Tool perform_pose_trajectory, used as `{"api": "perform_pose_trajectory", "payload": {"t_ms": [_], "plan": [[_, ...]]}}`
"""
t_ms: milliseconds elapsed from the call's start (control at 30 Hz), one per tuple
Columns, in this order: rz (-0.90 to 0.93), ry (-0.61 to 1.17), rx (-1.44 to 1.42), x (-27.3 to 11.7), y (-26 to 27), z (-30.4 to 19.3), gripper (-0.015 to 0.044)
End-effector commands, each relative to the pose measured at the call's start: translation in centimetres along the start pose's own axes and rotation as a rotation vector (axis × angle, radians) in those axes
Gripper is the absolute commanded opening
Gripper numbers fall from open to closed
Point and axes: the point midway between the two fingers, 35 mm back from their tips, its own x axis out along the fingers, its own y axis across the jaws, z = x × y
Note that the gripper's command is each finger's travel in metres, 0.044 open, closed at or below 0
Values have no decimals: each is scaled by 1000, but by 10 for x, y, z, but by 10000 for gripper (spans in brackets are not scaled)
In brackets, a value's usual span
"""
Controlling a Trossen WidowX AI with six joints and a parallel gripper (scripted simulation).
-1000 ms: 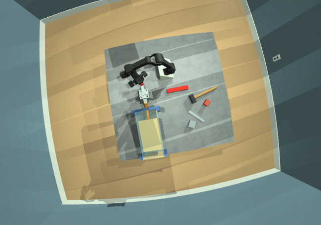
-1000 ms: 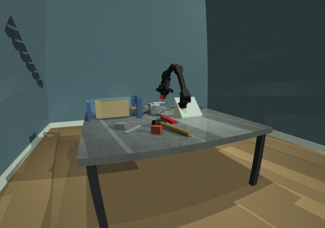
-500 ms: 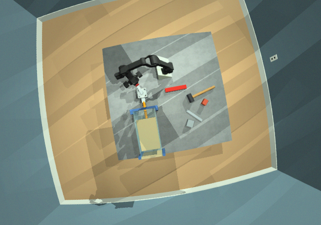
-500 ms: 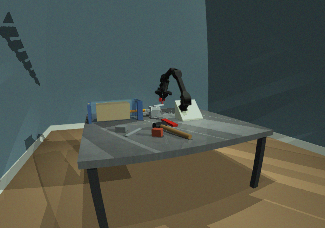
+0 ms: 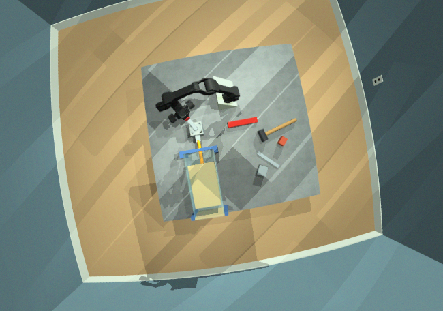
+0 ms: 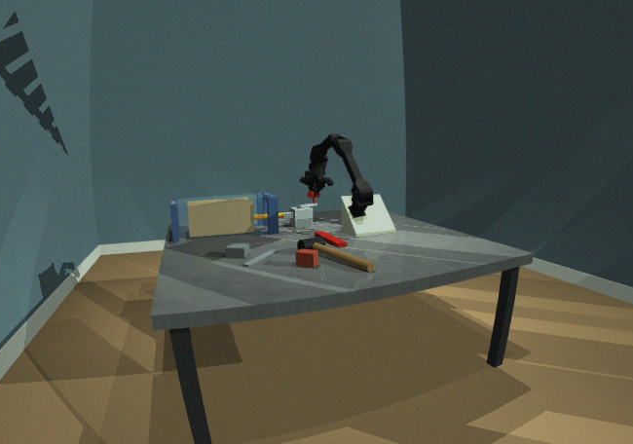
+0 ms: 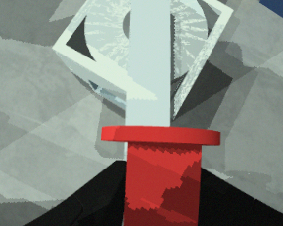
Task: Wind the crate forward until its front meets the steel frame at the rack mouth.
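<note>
My gripper (image 5: 187, 117) (image 6: 314, 193) (image 7: 155, 171) is shut on the red grip of the winch handle (image 5: 192, 125) (image 7: 149, 74). The handle's pale arm reaches over the top of the white winch (image 5: 200, 134) (image 6: 302, 217) (image 7: 92, 68); its key end is hidden. An orange strap (image 5: 199, 146) (image 6: 261, 216) runs from the winch to the tan crate (image 5: 204, 186) (image 6: 220, 217). The crate sits flat inside the clear-panelled cubby. A gap shows between its front and the blue frame (image 5: 193, 151) (image 6: 275, 215) at the mouth.
A red bar (image 5: 242, 122) (image 6: 330, 239), a mallet (image 5: 281, 126) (image 6: 344, 256), a red block (image 5: 282, 140) (image 6: 307, 258), a thin grey bar (image 5: 268, 159) (image 6: 260, 257) and a grey block (image 5: 262, 170) (image 6: 237, 250) lie to one side. A white wedge (image 5: 223, 81) (image 6: 375, 223) stands by the arm's base.
</note>
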Motion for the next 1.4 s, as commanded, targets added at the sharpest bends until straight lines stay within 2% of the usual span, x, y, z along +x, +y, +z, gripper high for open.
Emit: {"api": "perform_pose_trajectory", "payload": {"t_ms": [0, 733, 1000, 1233, 1367], "plan": [[-20, -8, -15, 6, -15, 2, 0], [-26, 15, 32, 1, -26, 5, 0], [-243, 76, 557, 3, -29, 2, 0], [-497, -11, 1070, 2, -26, 4, 0], [-521, -28, 1118, 1, -26, 5, 0]]}}
